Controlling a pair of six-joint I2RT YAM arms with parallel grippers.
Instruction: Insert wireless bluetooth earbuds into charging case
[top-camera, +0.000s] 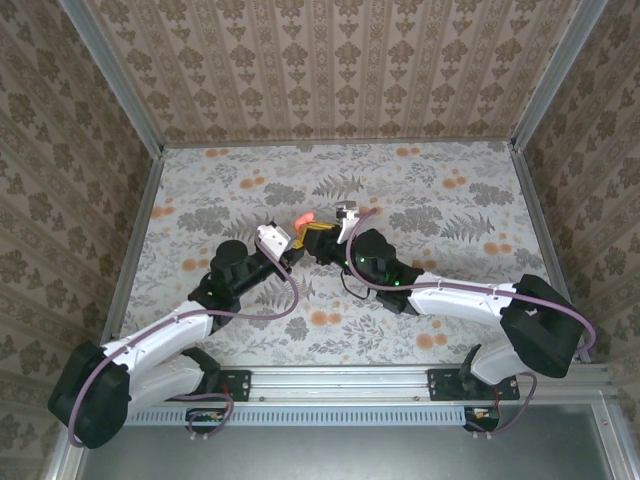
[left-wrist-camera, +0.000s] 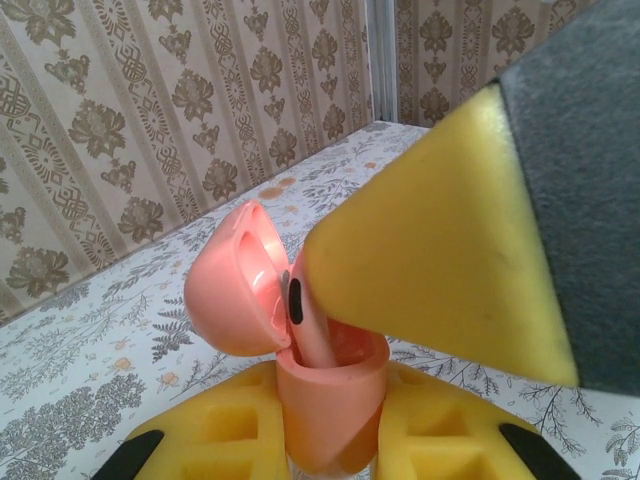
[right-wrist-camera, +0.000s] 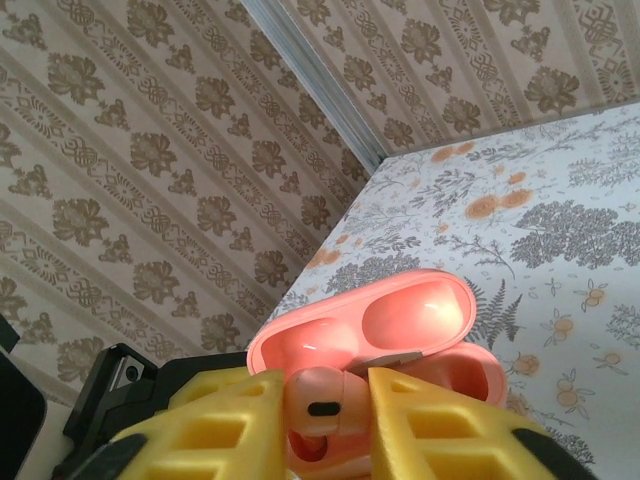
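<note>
Earbud (right-wrist-camera: 318, 400): between right end effector (right-wrist-camera: 322, 425) pads, stem entering case mouth.
Charging case (left-wrist-camera: 330, 400): lid open, base clamped upright by left end effector (left-wrist-camera: 330, 445), over desk (top-camera: 420, 190) middle.
Room: desk's back and side edges close against walls (top-camera: 330, 70).

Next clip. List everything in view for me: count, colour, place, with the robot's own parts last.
charging case: one, coral, lid open, mid-table, gripped by the left hand
earbud: one seen, coral, between the right hand's fingers at the case's mouth; whether a second is there I cannot tell
table: one, pale floral print with orange flowers, under both arms
walls: three, brown patterned wallpaper, around the table
frame posts: two, silver, at the far corners
rail: one, silver, near edge
left arm, right arm: white and black, reaching to mid-table
left hand: yellow fingers, shut on the case
right hand: yellow fingers, opening around the earbud
</note>
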